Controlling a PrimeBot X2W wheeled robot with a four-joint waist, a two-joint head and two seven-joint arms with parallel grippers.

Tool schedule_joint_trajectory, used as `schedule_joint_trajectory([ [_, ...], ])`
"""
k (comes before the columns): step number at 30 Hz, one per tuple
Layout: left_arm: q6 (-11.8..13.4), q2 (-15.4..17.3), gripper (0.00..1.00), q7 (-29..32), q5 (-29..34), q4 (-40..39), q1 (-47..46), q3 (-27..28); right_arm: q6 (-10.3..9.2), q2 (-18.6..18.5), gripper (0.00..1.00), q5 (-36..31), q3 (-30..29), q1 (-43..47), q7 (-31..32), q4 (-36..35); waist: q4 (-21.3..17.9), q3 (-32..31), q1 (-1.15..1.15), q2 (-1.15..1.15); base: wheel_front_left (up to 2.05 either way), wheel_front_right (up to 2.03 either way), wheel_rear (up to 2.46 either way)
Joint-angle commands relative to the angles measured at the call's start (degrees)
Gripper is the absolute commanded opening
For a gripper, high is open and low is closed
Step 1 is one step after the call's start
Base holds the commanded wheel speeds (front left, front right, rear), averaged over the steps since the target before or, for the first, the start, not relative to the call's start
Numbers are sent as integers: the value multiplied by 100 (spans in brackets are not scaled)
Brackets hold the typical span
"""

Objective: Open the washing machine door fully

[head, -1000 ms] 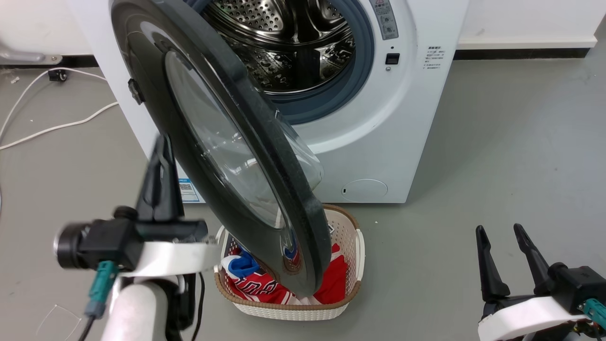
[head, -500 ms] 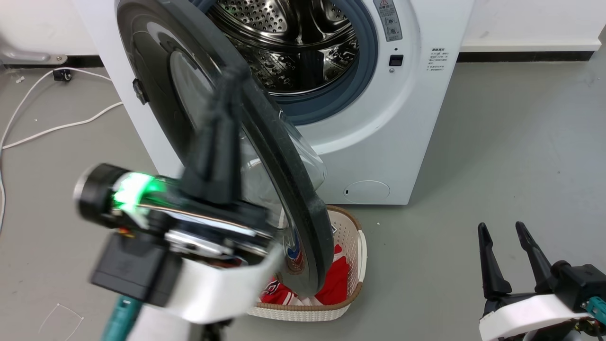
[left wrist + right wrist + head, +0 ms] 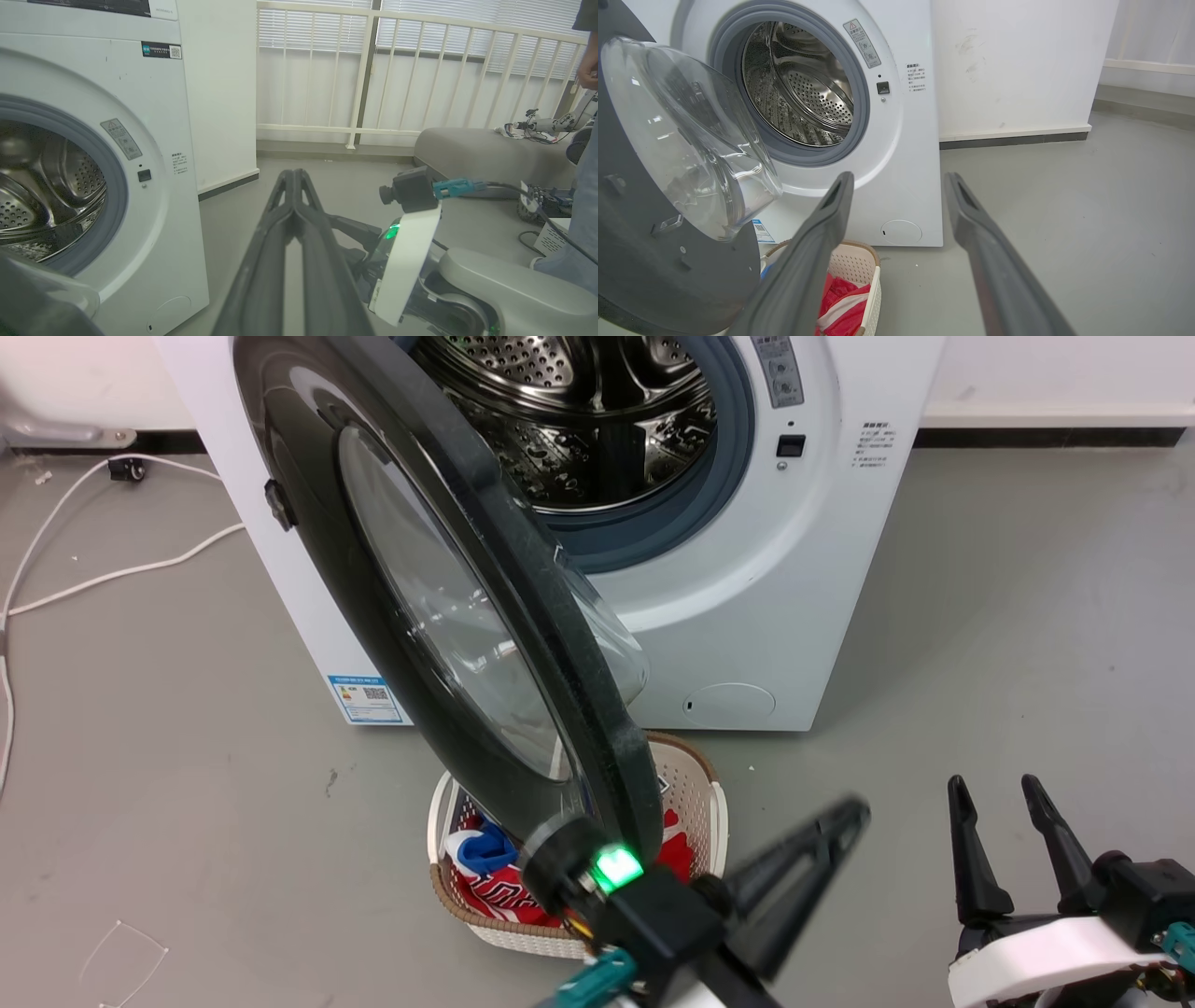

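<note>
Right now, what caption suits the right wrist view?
Open right gripper facing the washing machine door, swung wide near the laundry basket.

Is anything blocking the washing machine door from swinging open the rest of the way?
Nothing visible does. Beyond the washing machine door, on its outer side, lies floor and a distant white cable. The laundry basket sits lower than its edge.

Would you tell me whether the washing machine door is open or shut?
Open: the washing machine door stands swung away from the machine, exposing the steel drum.
</note>
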Motion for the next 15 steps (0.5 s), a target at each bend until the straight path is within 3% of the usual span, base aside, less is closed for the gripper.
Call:
schedule_joint_trajectory([
  [1,-31,17,0,147,-87,204,153,-154,-1,17,100,18,-1,-87,-18,31,-6,53,0,0,0,0,0],
  [7,16,84,0,266,-221,1021,445,-356,-1,17,100,-23,34,-165,-11,86,-81,171,0,0,0,0,0],
  [15,516,44,0,-233,-192,1826,131,223,-1,17,100,-22,87,-229,17,144,-216,283,0,0,0,0,0],
])
